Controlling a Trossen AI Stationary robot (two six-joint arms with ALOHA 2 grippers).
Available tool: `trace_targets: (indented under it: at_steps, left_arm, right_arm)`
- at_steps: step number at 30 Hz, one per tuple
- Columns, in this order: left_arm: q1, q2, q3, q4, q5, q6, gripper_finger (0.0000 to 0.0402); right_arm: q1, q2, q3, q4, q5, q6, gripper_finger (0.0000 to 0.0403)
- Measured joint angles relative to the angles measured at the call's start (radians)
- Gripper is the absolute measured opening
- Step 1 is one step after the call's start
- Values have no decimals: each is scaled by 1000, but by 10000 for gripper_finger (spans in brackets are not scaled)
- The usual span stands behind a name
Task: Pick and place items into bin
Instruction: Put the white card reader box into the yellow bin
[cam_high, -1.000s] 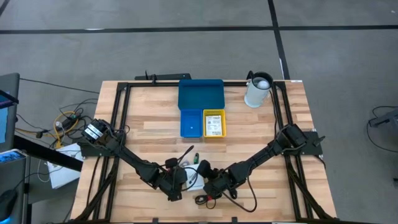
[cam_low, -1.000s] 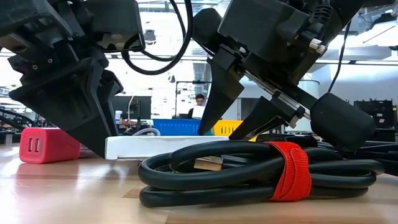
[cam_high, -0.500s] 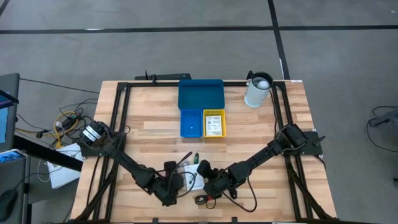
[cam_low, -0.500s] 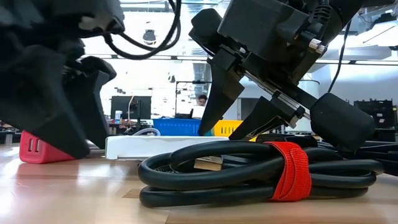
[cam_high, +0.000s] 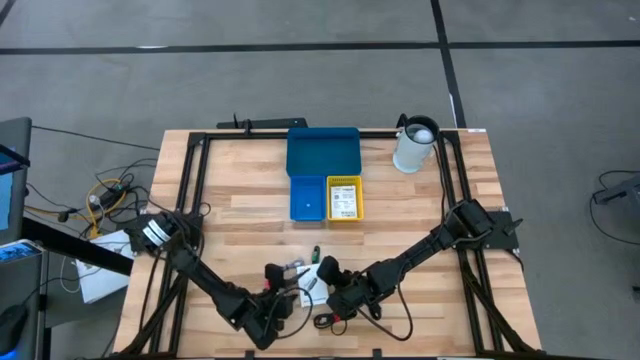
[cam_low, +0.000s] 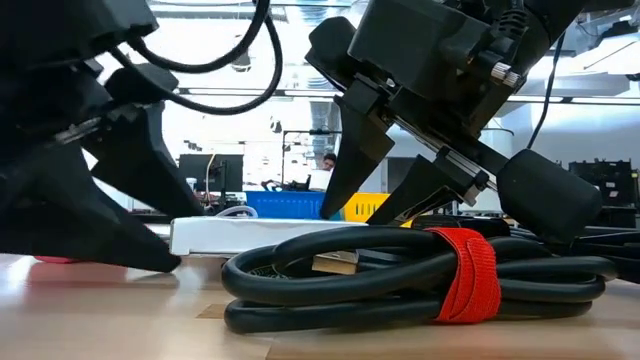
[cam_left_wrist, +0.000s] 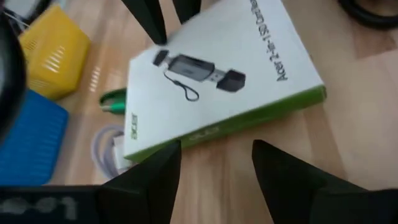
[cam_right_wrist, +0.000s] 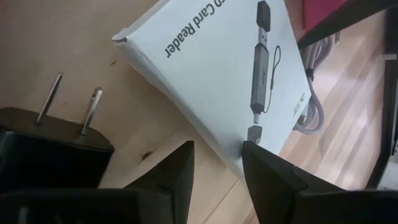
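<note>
A white card-reader box (cam_left_wrist: 217, 74) with a green side lies flat on the table between my two grippers. My left gripper (cam_left_wrist: 214, 158) is open and low at the box's green side, its fingertips just short of it. My right gripper (cam_right_wrist: 217, 155) is open, with one corner of the box (cam_right_wrist: 239, 165) between its fingertips. A green-tipped pen (cam_left_wrist: 113, 102) and a grey cord (cam_left_wrist: 106, 146) lie past the box. The pink-red block (cam_right_wrist: 329, 12) sits beside them. A coiled black cable (cam_low: 400, 280) with a red strap lies near the front edge. The bin (cam_high: 322, 152) stands at the far middle. My right gripper has a fingertip (cam_right_wrist: 186, 155) on each side of the box's corner, coming down at a slant from the table's right. I cannot tell whether the fingertips touch the box. The box lies flat on the table.
A white pitcher (cam_high: 415, 145) stands at the far right. A black plug adapter (cam_right_wrist: 50, 149) with two prongs lies by my right gripper. The small blue bin (cam_high: 307, 198) and the yellow bin (cam_high: 344, 197) sit in front of the wide tray. Black rails frame the table.
My left gripper has moved toward the table's near edge and down to the tabletop, rolling about its own axis. In the low view it now covers most of the pink-red block. The box and cable have stayed put.
</note>
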Motion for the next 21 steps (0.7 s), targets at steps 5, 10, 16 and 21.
trace_targets:
  at_steps: [5,10,16,21]
  left_arm:
    - [-10,13,20,-13,-47,13,191]
    - [-9,14,25,-13,-51,63,192]
    - [-1,14,25,-11,-44,93,192]
    - [2,13,25,-12,-13,102,192]
  right_arm:
    - [0,0,0,0,0,0,127]
    - [-2,0,0,6,-2,2,128]
    - [-2,0,0,11,-1,1,127]
    - [-2,0,0,11,-1,1,127]
